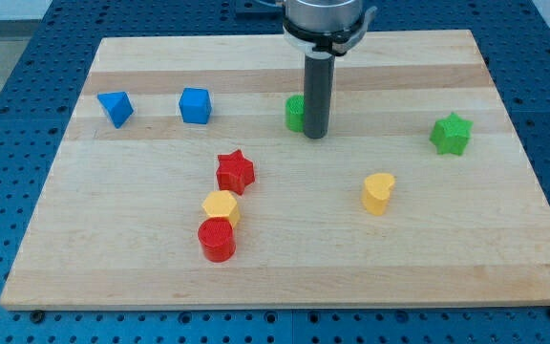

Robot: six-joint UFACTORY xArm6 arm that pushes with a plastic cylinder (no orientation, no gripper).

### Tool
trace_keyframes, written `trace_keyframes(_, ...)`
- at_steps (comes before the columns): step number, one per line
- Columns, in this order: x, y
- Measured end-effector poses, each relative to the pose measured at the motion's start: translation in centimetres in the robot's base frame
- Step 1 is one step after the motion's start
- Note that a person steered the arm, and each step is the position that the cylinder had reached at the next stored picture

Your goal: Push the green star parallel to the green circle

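Note:
The green star (450, 134) sits near the board's right side, in the upper half. The green circle (296, 113) sits near the board's upper middle, partly hidden behind my rod. My tip (316, 134) rests on the board just right of the green circle and touches or nearly touches it. The green star lies far to the right of my tip, at about the same height in the view.
A blue block (116, 108) and a blue cube (195, 105) sit at the upper left. A red star (235, 172), a yellow block (222, 206) and a red cylinder (217, 239) cluster left of centre. A yellow heart (378, 192) lies right of centre. The wooden board (84, 258) ends in blue table edges.

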State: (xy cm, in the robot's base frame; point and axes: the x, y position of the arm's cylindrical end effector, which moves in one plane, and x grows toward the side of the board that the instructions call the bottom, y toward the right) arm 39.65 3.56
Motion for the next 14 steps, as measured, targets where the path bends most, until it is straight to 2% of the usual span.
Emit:
trace_keyframes(2, -1.4, 0.2)
trace_keyframes(4, 2.4, 6.7)
trace_keyframes(7, 2.5, 14.1)
trace_keyframes(10, 10.3, 18.3)
trace_keyframes(12, 10.8, 25.1)
trace_keyframes(14, 9.5, 26.7)
